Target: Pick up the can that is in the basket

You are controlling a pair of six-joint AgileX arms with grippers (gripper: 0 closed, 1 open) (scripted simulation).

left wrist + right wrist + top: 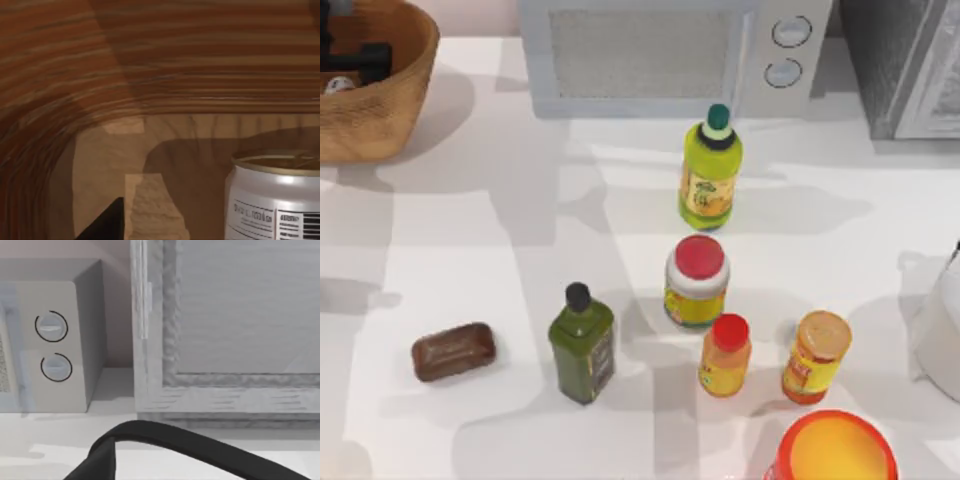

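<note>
1. Top view: the basket sits at the tabletop's far left corner, and the left tool hangs dark inside it, over a small pale round top that I take to be the can.
2. In the left wrist view, the can stands upright on the basket floor, close to the camera, with the ribbed basket wall curving behind it. One dark fingertip shows apart from the can, with bare floor between them.
3. I cannot tell whether the left tool is released or clenched; nothing shows it grasping the can.
4. My judgement: the reach into the basket is done, while the grip and the lift out are left.
5. The right arm is parked at the right side; its wrist view looks at the microwave's dials and a grey cabinet, and its tool's state cannot be told.
6. The white tabletop carries a yellow-green bottle, a red-lidded jar, a dark green bottle, a small orange bottle, an orange-capped jar and a brown block.
</note>
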